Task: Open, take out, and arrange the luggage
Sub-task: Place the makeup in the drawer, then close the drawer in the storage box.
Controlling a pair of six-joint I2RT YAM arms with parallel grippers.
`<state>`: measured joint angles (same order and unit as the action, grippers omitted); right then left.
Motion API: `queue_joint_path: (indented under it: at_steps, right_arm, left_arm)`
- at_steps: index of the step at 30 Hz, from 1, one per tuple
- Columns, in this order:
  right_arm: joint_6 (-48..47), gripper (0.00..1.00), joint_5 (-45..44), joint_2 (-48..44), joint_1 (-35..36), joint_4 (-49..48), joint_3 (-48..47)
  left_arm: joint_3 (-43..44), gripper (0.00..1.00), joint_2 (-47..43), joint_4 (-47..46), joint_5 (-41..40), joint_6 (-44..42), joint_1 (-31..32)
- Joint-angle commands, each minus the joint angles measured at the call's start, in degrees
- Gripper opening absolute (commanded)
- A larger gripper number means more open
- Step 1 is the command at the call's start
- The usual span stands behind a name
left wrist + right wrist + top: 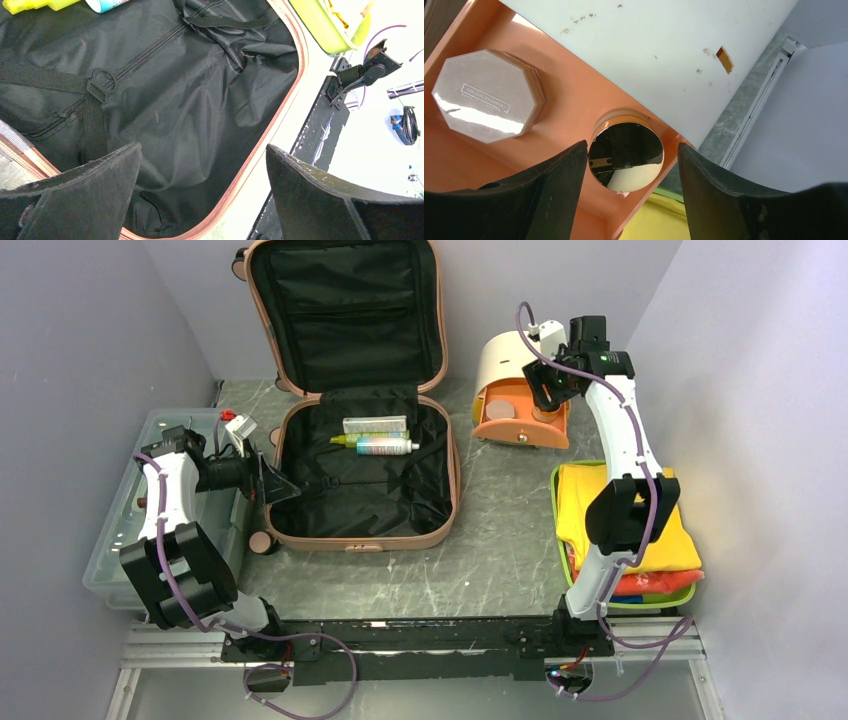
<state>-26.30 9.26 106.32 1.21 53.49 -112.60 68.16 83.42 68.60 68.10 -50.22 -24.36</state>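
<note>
Grey marbled table (500, 540), plain pale walls. Far left: clear bin (120, 530) at the table edge. Left gripper (202, 150) is fully spread and empty, over the near-left corner of the luggage (350, 542).

Luggage sits centre-back, lid up against the wall, so the open step is done. Three things lie in the base near the hinge: flat pack (375, 425), yellow-green tube (350, 440), teal tube (388, 447).

Right: orange case (520, 430) holds an octagonal compact (486, 97) and a round jar (626, 150). Right gripper (633, 145) straddles the jar with jaws apart, not clamped. Lime-green tray (557, 530) with folded cloth is near-right.

My read: mid take-out/arrange. Next: left reaches to the hinge side; the tubes lie close together, so pick one cleanly.
</note>
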Motion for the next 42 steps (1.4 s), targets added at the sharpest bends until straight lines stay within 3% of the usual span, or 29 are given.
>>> queue_joint_path:
  at_steps: [1,10,13,15,18,23,29,42]
  right_arm:
    - [0.3,0.69,0.3,-3.8,-0.3,-0.3,-4.0]
    - [-7.4,0.74,7.6,-16.1,0.0,1.4,-1.7]
    - [-14.7,0.79,8.8,-23.0,1.7,-0.9,9.9]
    - [-20.7,0.96,7.7,-28.9,3.7,-5.6,20.4]
    - [-29.4,1.0,5.4,-36.0,6.8,-10.7,32.8]
    - [-32.3,1.0,2.9,-39.1,8.6,-17.0,42.0]
    - [-34.0,1.0,-9.6,-40.0,12.7,-35.2,54.2]
    - [-31.1,1.0,-17.0,-36.1,13.2,-52.4,54.1]
  left_arm:
    - [1.3,0.99,0.0,0.3,1.8,-0.6,-0.3]
    - [1.3,0.99,-0.2,0.4,1.7,-0.8,-0.3]
    - [1.3,0.99,-0.3,0.5,1.8,-0.9,-0.3]
    - [1.3,0.99,-0.4,0.6,1.9,-0.9,-0.4]
    - [1.3,0.99,-0.3,0.6,2.0,-0.9,-0.4]
    - [1.3,0.99,-0.2,0.7,1.9,-1.1,-0.4]
    - [1.1,0.99,-0.3,0.4,1.5,-0.8,-0.4]
    - [0.9,0.99,-0.4,0.3,1.4,-0.7,-0.9]
